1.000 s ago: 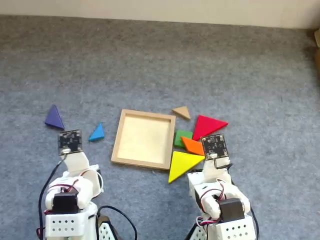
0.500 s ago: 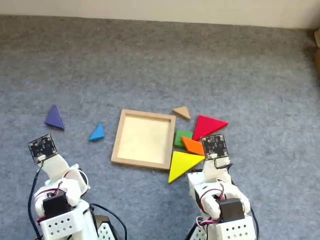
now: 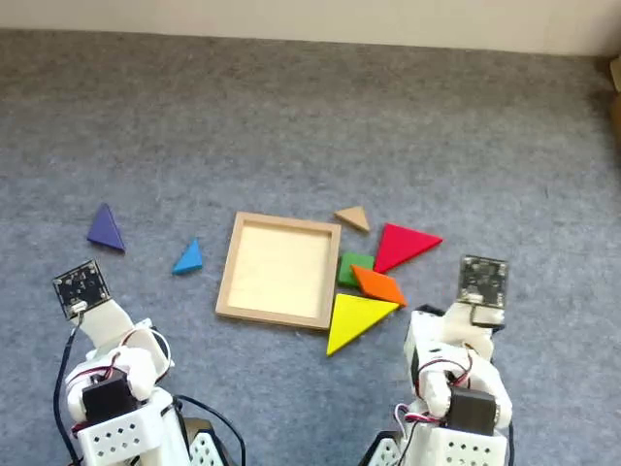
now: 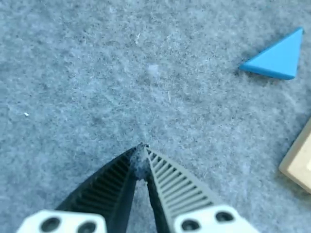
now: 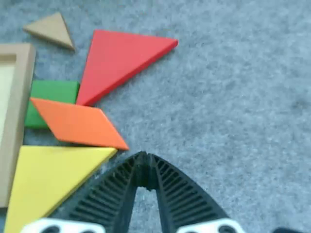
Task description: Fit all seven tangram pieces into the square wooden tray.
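Both arms sit at the near edge of the worktop (image 3: 291,126). My left claw (image 4: 142,146) has its jaws closed on nothing above bare grey covering. My right claw (image 5: 144,156) is likewise closed and empty, with its tip just beside the yellow triangle (image 5: 53,174).

The wooden tray (image 3: 272,316) lies between the arms and holds no pieces, so I judge the task is at its first step, choosing and picking a piece. The yellow triangle is the likeliest start, being large and closest to the right claw. That calls for opening the jaws, dropping onto two of its edges, and lifting it over the rim.

The crowding there is the difficulty. The yellow triangle touches the tray's near right corner, and the orange parallelogram (image 5: 77,124) presses against its far edge. Orange in turn meets the green square (image 5: 48,97), possibly overlapping it, though I cannot tell. The red triangle (image 5: 119,56) leans in against both. All the pieces lie flat and thin, leaving little for the jaws to bite.

Farther out, the tan triangle (image 3: 353,218) sits just off the tray's far right corner. On the left, the blue triangle (image 4: 277,58) lies near the tray, and the purple triangle (image 3: 105,228) lies well apart beyond it.
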Robot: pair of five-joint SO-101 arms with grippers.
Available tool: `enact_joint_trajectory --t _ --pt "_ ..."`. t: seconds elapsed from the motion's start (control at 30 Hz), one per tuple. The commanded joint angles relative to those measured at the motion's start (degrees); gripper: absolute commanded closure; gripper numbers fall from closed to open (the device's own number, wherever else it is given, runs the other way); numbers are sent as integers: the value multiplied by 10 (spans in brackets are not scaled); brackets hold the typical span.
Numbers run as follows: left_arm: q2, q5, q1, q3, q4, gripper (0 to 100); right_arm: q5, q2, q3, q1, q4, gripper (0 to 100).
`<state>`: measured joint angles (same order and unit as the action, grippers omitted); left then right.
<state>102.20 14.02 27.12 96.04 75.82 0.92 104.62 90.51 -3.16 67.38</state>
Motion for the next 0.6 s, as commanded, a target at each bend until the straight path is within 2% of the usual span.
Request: enact_joint_trajectory --t 0.0,0.17,0.33,0.57 --pt "25 5 8 12 3 994 -56 6 -68 -7 -15 993" --pt "25 5 8 12 3 994 -99 5 -137 -6 -15 993" --pt "25 5 8 12 3 994 -131 -14 -175 51 -15 993" --pt "25 4 8 12 3 994 -193 -226 -278 102 -15 992"
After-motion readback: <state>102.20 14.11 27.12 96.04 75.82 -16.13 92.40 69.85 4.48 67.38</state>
